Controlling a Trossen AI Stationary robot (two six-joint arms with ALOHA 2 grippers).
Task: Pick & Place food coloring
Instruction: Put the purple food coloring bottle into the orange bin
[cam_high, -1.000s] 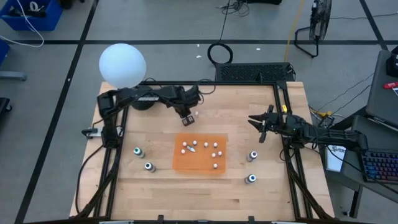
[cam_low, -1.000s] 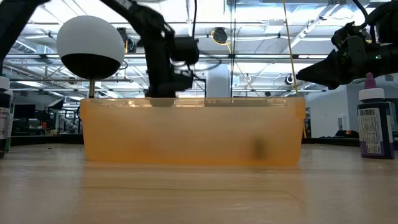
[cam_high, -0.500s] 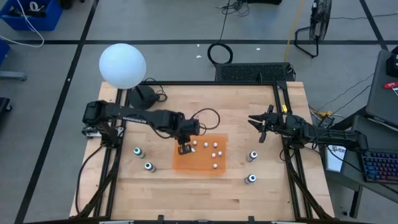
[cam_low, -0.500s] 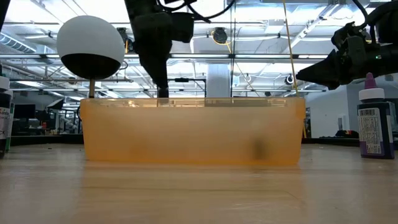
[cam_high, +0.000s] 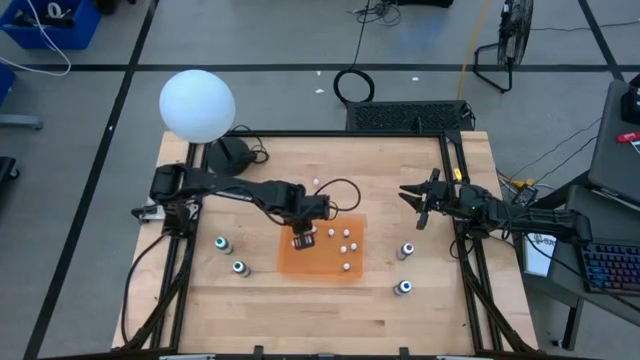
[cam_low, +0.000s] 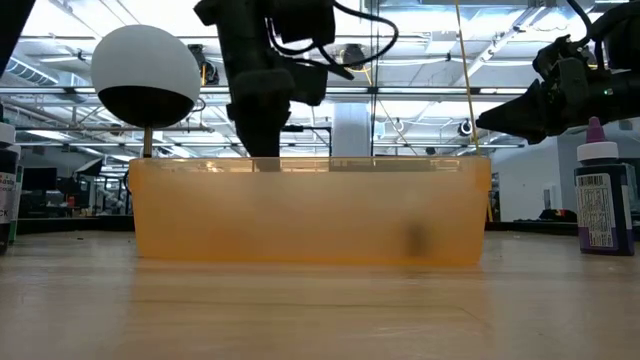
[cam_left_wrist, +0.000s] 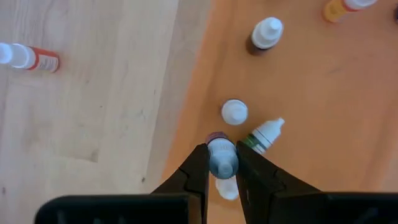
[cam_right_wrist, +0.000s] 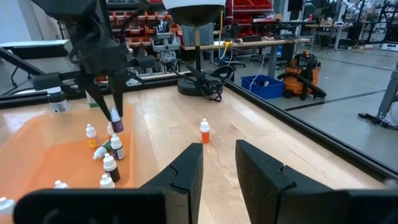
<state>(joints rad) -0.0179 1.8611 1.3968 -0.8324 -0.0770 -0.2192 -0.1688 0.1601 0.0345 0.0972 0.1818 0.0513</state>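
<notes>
Matt pale wood table (cam_high: 420, 170), translucent orange plastic tray (cam_low: 300, 210), smooth plastic bottles (cam_left_wrist: 266, 32).

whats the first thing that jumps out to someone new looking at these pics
Likely the left gripper, poised over the far-left part of the orange tray at the table's centre, its fingers shut on a small purple-capped bottle held above the little white-topped bottles scattered inside. Next comes the big white globe lamp at the table's far left corner, and the right gripper waiting open at the right side.
</notes>
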